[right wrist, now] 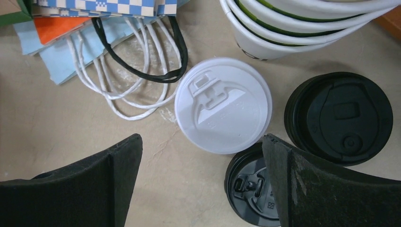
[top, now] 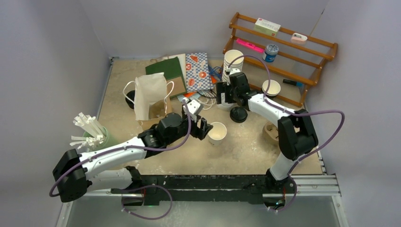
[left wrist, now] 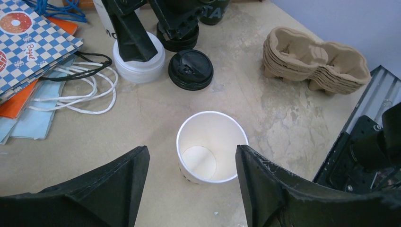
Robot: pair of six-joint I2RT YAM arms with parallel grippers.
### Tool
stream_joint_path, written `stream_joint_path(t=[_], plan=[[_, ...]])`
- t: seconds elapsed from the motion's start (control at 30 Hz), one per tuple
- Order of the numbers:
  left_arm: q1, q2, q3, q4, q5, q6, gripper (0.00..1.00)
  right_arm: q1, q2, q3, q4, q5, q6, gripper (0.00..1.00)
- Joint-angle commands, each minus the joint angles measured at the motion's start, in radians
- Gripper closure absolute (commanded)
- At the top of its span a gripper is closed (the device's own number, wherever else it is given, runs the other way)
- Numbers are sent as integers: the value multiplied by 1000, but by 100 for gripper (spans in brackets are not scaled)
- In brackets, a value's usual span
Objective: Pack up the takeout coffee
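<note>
Both pincers stand apart: one short of an open cup, one above the lids.

Top view: the lidless paper cup (top: 217, 133) stands near the middle of the table (top: 246, 156), at the left gripper (top: 204, 126). The right gripper (top: 226, 92) hangs nearer the far edge, beside the wooden rack (top: 283, 52).
Left wrist view: the fingers stand short of the cup, and a carrier stack (left wrist: 314, 59) lies to the right.
Right wrist view: the jaws are wide above the white lid (right wrist: 222, 105). Bag handles (right wrist: 137, 90) lie to its left, a black lid (right wrist: 340, 118) to its right and another dark lid (right wrist: 248, 187) just beside it.
</note>
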Motion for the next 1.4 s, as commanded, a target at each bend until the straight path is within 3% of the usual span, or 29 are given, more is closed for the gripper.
stream_joint_path(t=[0.0,0.73,0.9,1.13,1.37], plan=[[-3,-74,14,-59,51,61,30,5,20,33,28,60,-52,2],[-3,-79,-148,145,24,5,34,7,149,78,102,115,-55,7],[-3,-80,-149,133,15,10,34,7,175,110,77,106,-41,15],[-3,-92,-148,113,10,7,36,8,102,73,76,129,-38,24],[-3,-105,-145,100,2,10,36,9,-14,37,58,146,-26,25]])
